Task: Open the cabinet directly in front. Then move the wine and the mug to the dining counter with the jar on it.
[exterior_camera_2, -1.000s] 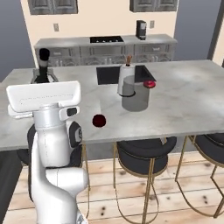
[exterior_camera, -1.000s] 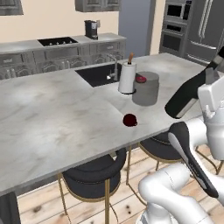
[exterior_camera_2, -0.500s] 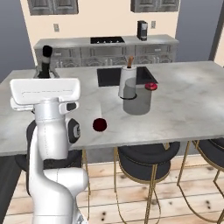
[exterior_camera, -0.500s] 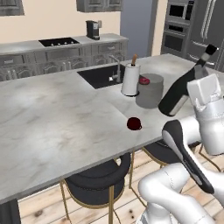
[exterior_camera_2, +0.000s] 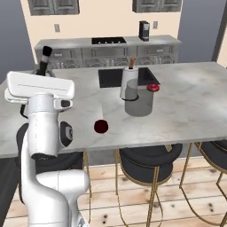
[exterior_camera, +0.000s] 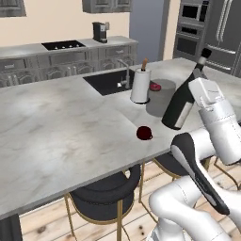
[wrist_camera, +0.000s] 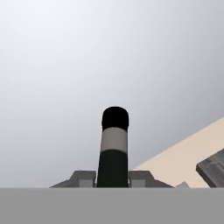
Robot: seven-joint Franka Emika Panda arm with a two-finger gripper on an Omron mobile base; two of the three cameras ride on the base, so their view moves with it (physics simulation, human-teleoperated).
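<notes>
My gripper (wrist_camera: 113, 176) is shut on the wine (exterior_camera: 179, 106), a dark bottle held tilted above the right part of the dining counter (exterior_camera: 61, 122). In the right base view its capped neck (exterior_camera_2: 45, 59) sticks up behind my white arm. The dark red mug (exterior_camera: 144, 133) stands on the counter near the front edge, left of the bottle's base. The grey jar (exterior_camera: 160, 97) stands just behind, close to the bottle. Mug (exterior_camera_2: 101, 127) and jar (exterior_camera_2: 139, 100) also stand on the counter (exterior_camera_2: 190, 111) in the right base view. I cannot tell which upper unit is the cabinet.
A white paper towel roll (exterior_camera: 140, 85) stands beside the jar at the black sink (exterior_camera: 109, 81). Gold-legged black stools (exterior_camera_2: 148, 159) sit under the counter's front edge. A wall worktop with a coffee machine (exterior_camera: 99, 31) runs behind; steel ovens (exterior_camera: 193, 21) stand at the right.
Both base views have shifted slightly, so the counter sits a bit lower in frame. The held wine has swung left toward the jar in the left base view.
</notes>
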